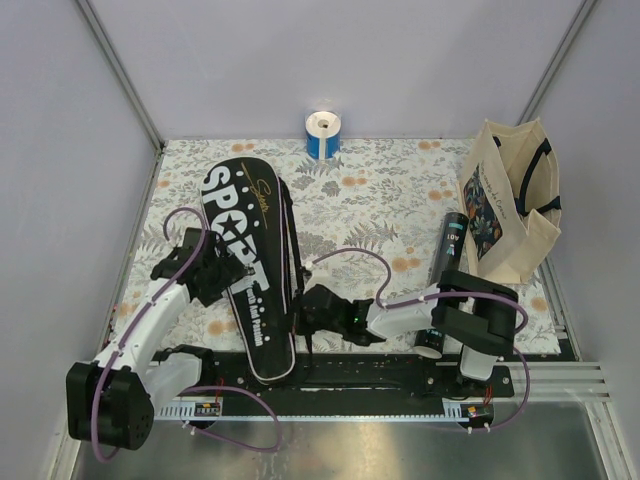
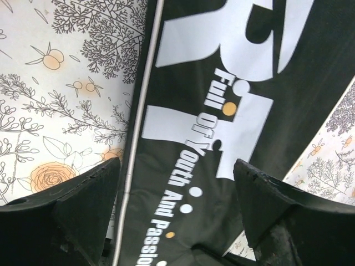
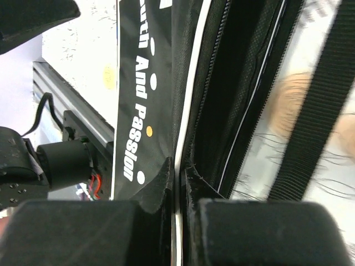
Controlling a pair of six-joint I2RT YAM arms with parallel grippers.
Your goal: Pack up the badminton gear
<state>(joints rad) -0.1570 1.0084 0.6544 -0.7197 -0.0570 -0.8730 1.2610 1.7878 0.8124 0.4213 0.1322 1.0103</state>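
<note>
The long black "SPORT" racket cover point(image 1: 245, 255) lies on the floral mat, narrow end toward me. My left gripper point(image 1: 222, 268) is open and hovers over the cover's left side; in the left wrist view the cover point(image 2: 222, 111) fills the space between the fingers point(image 2: 83, 205). My right gripper point(image 1: 312, 308) is shut on the cover's white-piped right edge point(image 3: 178, 221); the unzipped opening point(image 3: 233, 100) shows dark inside. A black tube point(image 1: 447, 270) lies at the right, partly under the right arm. No rackets or shuttlecocks show.
A blue-and-white roll point(image 1: 323, 134) stands at the back centre. A beige tote bag point(image 1: 508, 205) with dark handles stands at the right. The cover's black strap point(image 3: 316, 111) runs beside the opening. The metal rail point(image 1: 400, 375) lies along the near edge.
</note>
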